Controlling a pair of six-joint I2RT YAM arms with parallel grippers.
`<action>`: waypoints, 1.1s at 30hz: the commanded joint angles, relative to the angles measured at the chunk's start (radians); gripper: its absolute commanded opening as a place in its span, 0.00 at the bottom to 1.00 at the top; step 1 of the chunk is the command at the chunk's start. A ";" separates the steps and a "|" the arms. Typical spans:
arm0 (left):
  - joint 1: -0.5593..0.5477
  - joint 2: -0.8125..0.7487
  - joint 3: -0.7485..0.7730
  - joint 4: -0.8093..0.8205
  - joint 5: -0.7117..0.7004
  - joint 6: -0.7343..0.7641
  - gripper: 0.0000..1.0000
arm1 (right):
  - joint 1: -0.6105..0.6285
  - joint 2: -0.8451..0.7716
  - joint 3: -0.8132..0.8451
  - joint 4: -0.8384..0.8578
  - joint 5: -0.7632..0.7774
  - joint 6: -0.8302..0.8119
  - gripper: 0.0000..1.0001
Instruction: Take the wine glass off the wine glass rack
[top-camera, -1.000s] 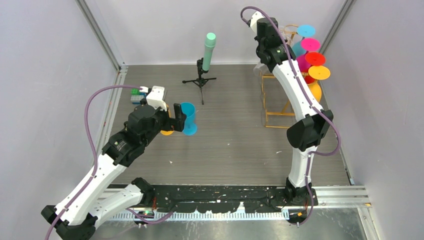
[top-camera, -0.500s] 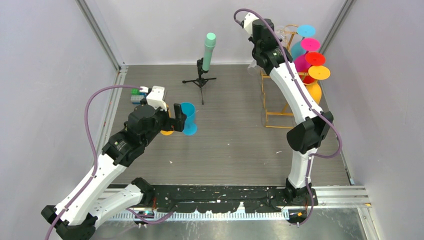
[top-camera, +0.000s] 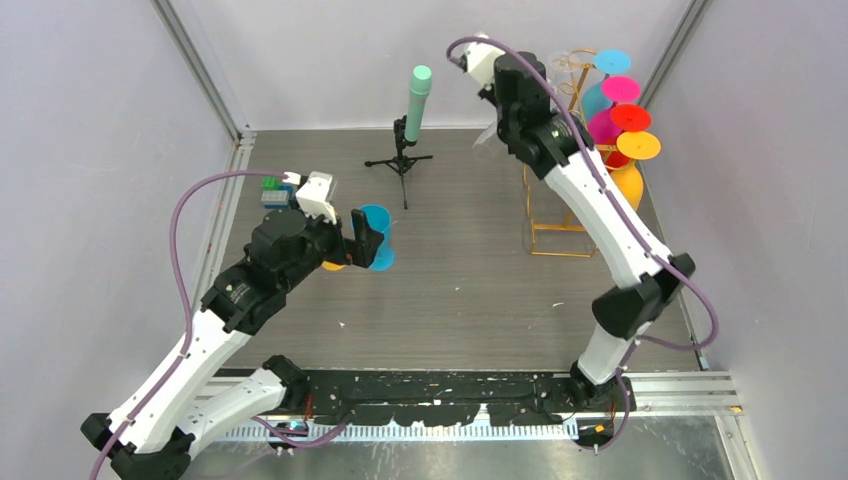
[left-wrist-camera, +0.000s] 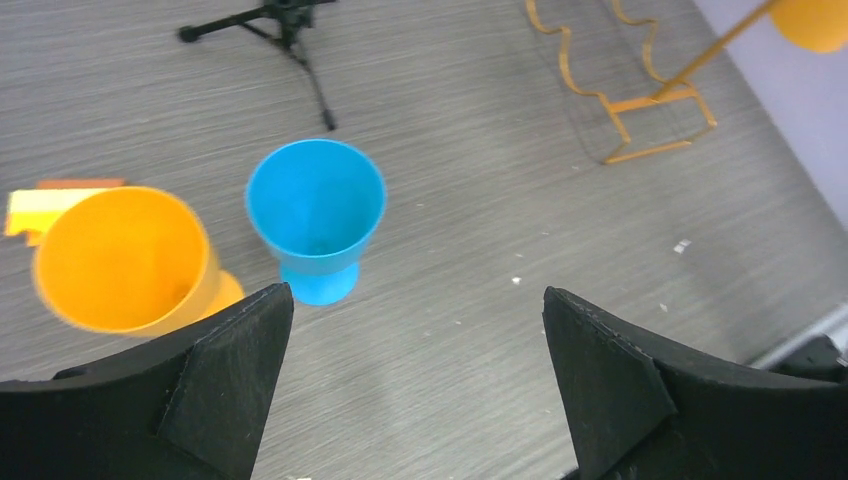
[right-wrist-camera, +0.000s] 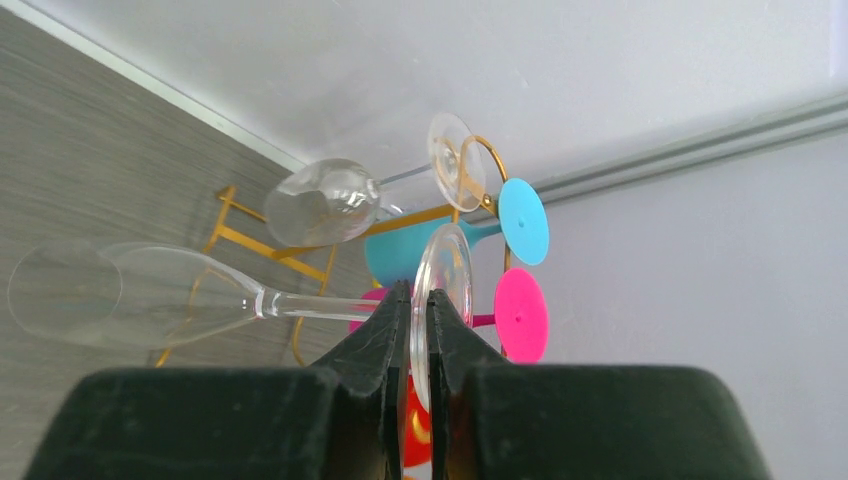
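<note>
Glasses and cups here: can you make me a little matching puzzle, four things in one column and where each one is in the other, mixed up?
Things
1. slim clear glass
2. blue cup
3. pink glass
4. green cylinder

Places
A. on the black tripod
B. hanging on the gold rack
C. pinched by its foot in the right gripper
D. standing on the table in front of the open left gripper

Pairs: 1-C, 2-D, 3-B, 4-A
</note>
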 joint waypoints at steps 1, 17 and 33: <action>0.004 0.019 0.073 0.094 0.238 -0.011 0.98 | 0.146 -0.209 -0.080 -0.008 0.053 0.014 0.00; 0.004 0.168 0.205 0.107 0.523 -0.157 1.00 | 0.585 -0.571 -0.370 -0.212 -0.109 0.348 0.00; 0.004 0.355 0.162 0.493 0.960 -0.487 0.67 | 0.607 -0.609 -0.525 -0.043 -0.453 0.470 0.00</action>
